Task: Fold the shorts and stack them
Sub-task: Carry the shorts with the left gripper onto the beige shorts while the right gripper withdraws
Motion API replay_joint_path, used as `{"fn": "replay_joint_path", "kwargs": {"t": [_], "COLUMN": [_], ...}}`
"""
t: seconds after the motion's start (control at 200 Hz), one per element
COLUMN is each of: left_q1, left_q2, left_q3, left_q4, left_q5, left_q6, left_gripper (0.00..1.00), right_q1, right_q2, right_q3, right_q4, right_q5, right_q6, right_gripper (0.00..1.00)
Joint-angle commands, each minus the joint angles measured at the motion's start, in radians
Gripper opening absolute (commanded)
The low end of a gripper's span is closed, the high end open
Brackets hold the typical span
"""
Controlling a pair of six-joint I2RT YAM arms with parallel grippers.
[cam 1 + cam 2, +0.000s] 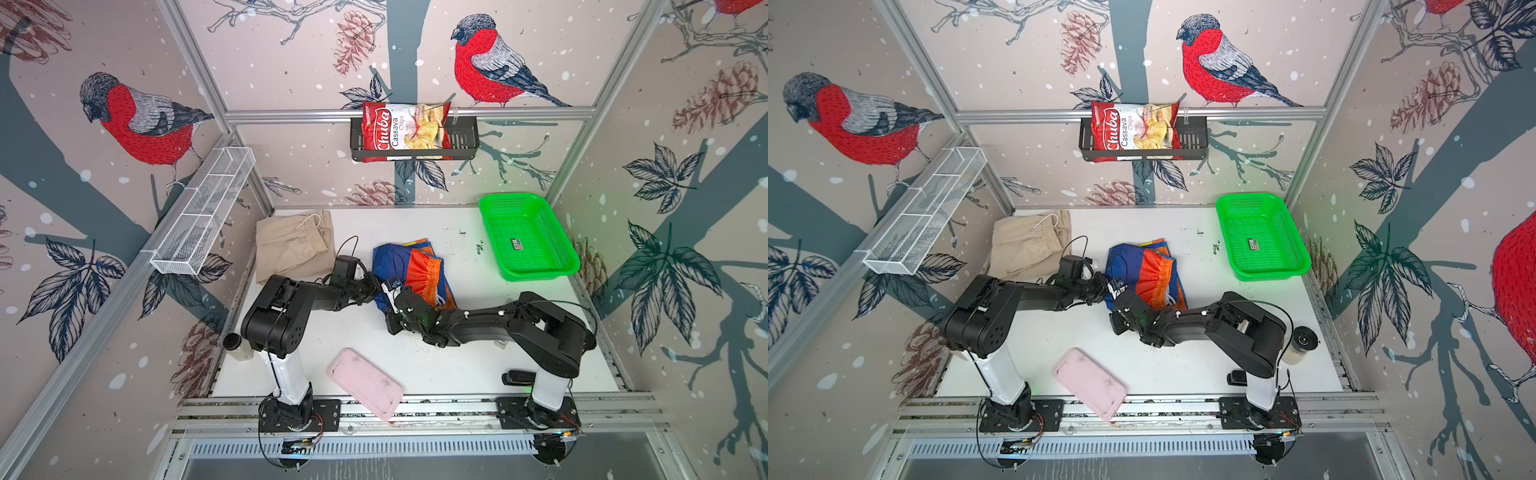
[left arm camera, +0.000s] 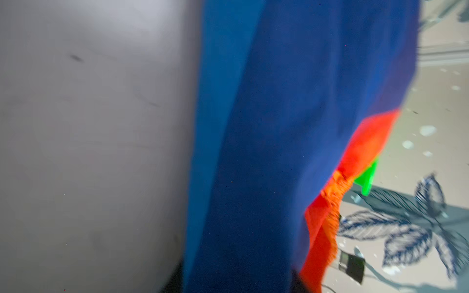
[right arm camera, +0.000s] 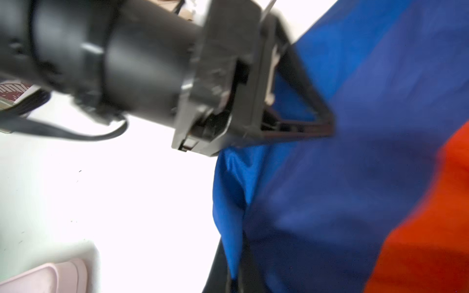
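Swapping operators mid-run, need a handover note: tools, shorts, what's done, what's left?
Tools: left tool closing on the blue near edge of the striped shorts; right tool shut on the same edge, close beside it.
Things: that pair is bunched in the middle of the table; beige shorts lie at the far left corner.
Done: beige pair looks folded.
Left: fold the striped pair, stack both.
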State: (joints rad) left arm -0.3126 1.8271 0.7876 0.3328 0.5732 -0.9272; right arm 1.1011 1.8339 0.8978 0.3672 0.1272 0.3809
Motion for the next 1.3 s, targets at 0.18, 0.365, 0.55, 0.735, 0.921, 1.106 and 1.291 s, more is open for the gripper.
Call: {"fn": "replay_joint_path", "kwargs": {"t": [0.18, 0.365, 0.55, 0.735, 0.921, 1.106, 1.291], "left_q1": [0.031, 0.123, 0.17, 0.176, 0.195, 0.241, 0.273], "left_q2": [0.037, 0.068, 0.152, 0.304, 0.363, 0.343, 0.32], "left_q3": [0.327, 0.529, 0.823, 1.147, 1.359, 1.395, 1.391], "left_q4": [-0.374, -0.605, -0.888, -1.184, -1.338, -1.348, -1.362], "left_q5": [-0.205, -0.251, -0.357, -0.444, -0.579, -0.587, -0.624], "left_q6": [0.155, 0.287, 0.456, 0.585, 0.619, 0.628, 0.648], "left_gripper": [0.0, 0.0, 0.0, 0.0, 0.0, 0.0, 0.0], "right_q1": [-0.061, -0.139, -0.227, -0.273, -0.294, -0.309, -0.32], "right_q2": [-0.12, -0.272, -0.331, -0.313, -0.295, -0.296, -0.315], "right_q3": [-0.103, -0.203, -0.315, -0.377, -0.411, -0.419, -0.427], "right_q4": [0.069, 0.09, 0.175, 0.225, 0.268, 0.282, 0.27], "right_q5": [-0.016, 0.025, 0.0, -0.028, -0.056, -0.071, -0.065], "right_q6": [0.084, 0.066, 0.094, 0.101, 0.112, 0.113, 0.118], "right_gripper": [0.77, 0.88, 0.89, 0.89, 0.89, 0.89, 0.89]}}
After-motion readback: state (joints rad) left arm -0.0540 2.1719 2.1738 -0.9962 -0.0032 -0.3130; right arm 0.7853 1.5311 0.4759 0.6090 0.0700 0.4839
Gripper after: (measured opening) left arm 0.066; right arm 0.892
